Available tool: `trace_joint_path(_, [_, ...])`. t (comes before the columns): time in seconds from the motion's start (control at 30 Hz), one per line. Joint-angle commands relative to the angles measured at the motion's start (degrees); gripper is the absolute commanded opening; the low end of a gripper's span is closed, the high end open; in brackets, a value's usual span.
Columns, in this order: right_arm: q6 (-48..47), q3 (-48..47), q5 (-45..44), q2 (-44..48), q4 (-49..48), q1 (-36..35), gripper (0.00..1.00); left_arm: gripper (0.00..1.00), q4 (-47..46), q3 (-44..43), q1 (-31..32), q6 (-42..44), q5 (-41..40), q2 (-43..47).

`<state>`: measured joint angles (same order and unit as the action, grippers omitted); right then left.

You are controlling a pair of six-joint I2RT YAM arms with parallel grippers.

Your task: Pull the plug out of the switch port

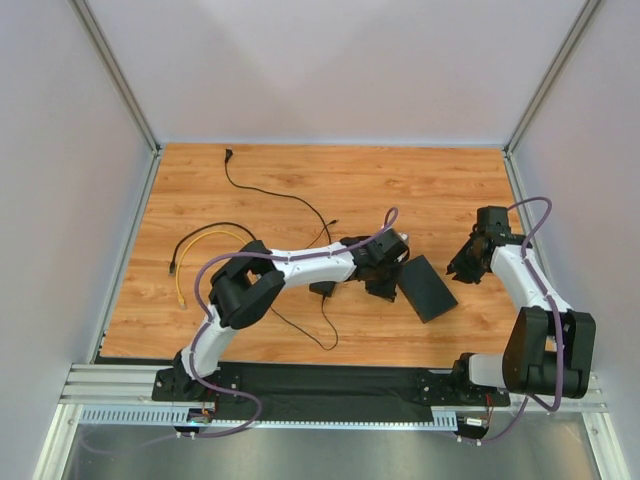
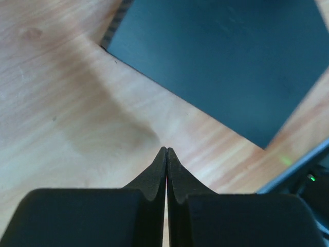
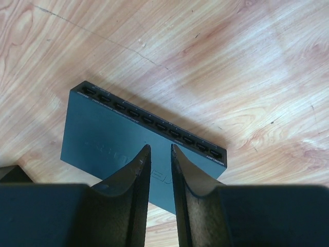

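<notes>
Wooden table [image 1: 300, 190]: switch [image 1: 428, 288] lies diagonal, far-left to near-right.

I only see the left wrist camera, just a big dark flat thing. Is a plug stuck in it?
Observer: No. The right wrist view shows the switch and its row of ports, and no plug sits in any.
Operator: Where's the other tool?
Observer: The right tool is open, aimed at that port side.
Operator: Any cables nearby?
Observer: In the top view a yellow cable lies loose, far left of the switch.
</notes>
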<state>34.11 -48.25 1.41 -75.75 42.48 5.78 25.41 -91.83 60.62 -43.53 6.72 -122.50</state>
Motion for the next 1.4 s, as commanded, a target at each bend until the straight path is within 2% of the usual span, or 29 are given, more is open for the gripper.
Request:
trace_joint_path(0.0, [-2.46,0.96,-1.32,-0.63,-3.19,0.90,0.24,0.00,0.78,-5.45,-0.68,-1.04,-0.74,-2.83])
trace_joint_path(0.17, [-3.61,3.68,-3.17,-1.77,-4.59,1.77,0.24,0.00,0.35,-9.76,-1.99,-1.65,2.32,-7.92])
trace_joint_path(0.37, [-3.70,6.32,-2.29,-1.86,-5.91,2.57,0.25,0.00,0.95,-13.63,-2.43,-1.21,2.33,-10.74])
trace_joint_path(0.53, [-1.86,9.83,4.82,1.21,-6.97,2.39,0.25,0.00,1.04,-17.49,-3.93,0.98,3.38,-12.67])
trace_joint_path(0.7, [3.14,17.21,12.37,7.61,-10.31,0.64,0.25,0.00,-0.79,-25.49,-4.37,2.49,10.31,-18.29])
trace_joint_path(0.77, [4.12,18.80,14.14,10.25,-10.92,0.46,0.25,0.00,-2.20,-28.30,-4.20,1.70,14.71,-20.75])
trace_joint_path(0.87, [4.13,19.25,13.54,12.63,-8.92,0.28,0.25,0.00,-1.68,-30.95,-3.93,1.78,15.78,-21.91])
trace_joint_path(1.03, [2.81,16.61,10.54,16.68,-4.43,0.28,0.25,0.00,3.49,-30.51,-4.72,4.67,9.82,-18.49])
trace_joint_path(1.2, [4.04,16.96,11.33,20.72,-2.58,0.28,0.26,0.00,9.91,-28.32,-6.12,7.40,2.78,-10.15])
trace_joint_path(1.27, [4.13,16.87,11.42,22.30,-2.31,0.11,0.26,0.02,10.89,-24.11,-6.13,9.06,-1.61,-3.91])
trace_joint_path(1.37, [4.21,16.00,10.02,23.88,-2.05,-2.17,0.27,0.09,8.17,-15.50,-6.13,10.21,-5.57,5.93])
